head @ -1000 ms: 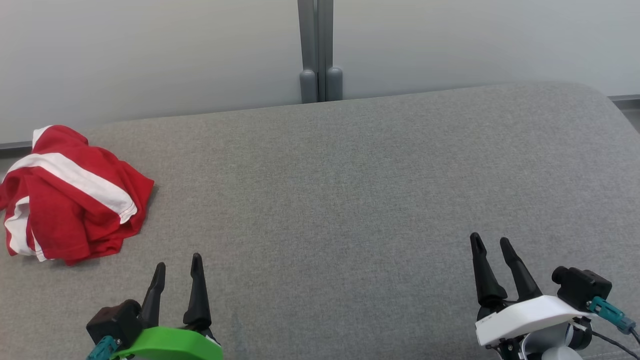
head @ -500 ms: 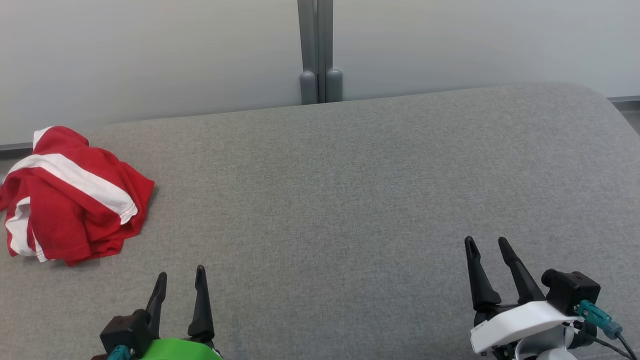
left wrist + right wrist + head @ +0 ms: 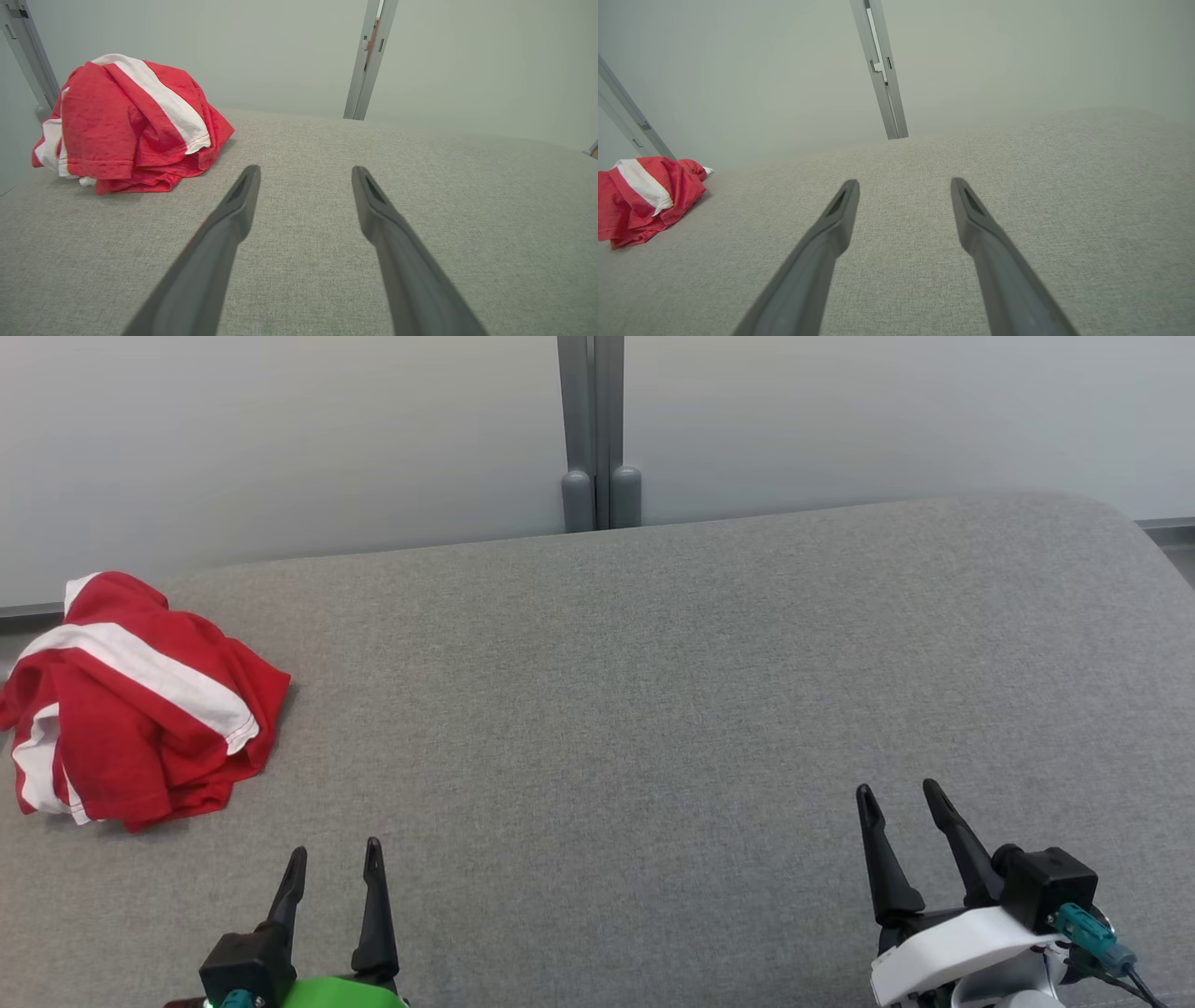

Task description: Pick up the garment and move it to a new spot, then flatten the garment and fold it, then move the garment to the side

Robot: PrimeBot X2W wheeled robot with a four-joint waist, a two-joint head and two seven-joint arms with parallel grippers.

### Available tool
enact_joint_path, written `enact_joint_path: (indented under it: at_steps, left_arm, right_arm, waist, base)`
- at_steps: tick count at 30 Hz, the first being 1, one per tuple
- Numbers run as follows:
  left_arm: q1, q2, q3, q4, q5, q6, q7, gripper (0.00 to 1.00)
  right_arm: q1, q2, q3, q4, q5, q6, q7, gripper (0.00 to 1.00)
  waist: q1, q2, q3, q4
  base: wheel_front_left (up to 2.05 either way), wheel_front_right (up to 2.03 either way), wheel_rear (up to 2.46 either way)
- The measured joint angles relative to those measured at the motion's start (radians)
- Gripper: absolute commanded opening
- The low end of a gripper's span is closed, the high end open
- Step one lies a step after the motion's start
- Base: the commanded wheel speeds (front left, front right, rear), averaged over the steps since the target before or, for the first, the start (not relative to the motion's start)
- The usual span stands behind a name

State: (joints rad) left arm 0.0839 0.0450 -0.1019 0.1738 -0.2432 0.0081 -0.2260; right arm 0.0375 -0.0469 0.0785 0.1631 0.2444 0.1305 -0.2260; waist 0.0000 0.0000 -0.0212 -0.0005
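One broad gray fabric surface [image 3: 653,691], perhaps a padded tabletop, stretched before a pale wall [image 3: 280,429] with a gray post [image 3: 597,429]. At its far left edge lay the garment [image 3: 140,700], red with white stripes, crumpled in a heap. The left gripper [image 3: 336,847] hovered at the near edge, fingers spread with nothing between them; the garment sat ahead and to its left, well apart. The right gripper [image 3: 897,788], likewise spread and empty, hung at the near right, farther off.

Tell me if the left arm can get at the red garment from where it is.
Probably yes. The left gripper is open, and only bare grey surface lies between it and the garment, bunched ahead to its left.
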Motion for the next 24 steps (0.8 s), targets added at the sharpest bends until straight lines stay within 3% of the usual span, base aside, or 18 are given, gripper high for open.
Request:
enact_joint_path:
  at_steps: [24]
  left_arm:
    - [0.014,0.001,-0.013,0.003,0.113,0.009,-0.038,1.00]
  right_arm:
    - [0.008,-0.002,0.024,0.001,-0.134,0.000,-0.037,1.00]
  waist:
    - [0.0000,0.0000,-0.001,0.000]
  base:
    - [0.00,0.00,0.00]
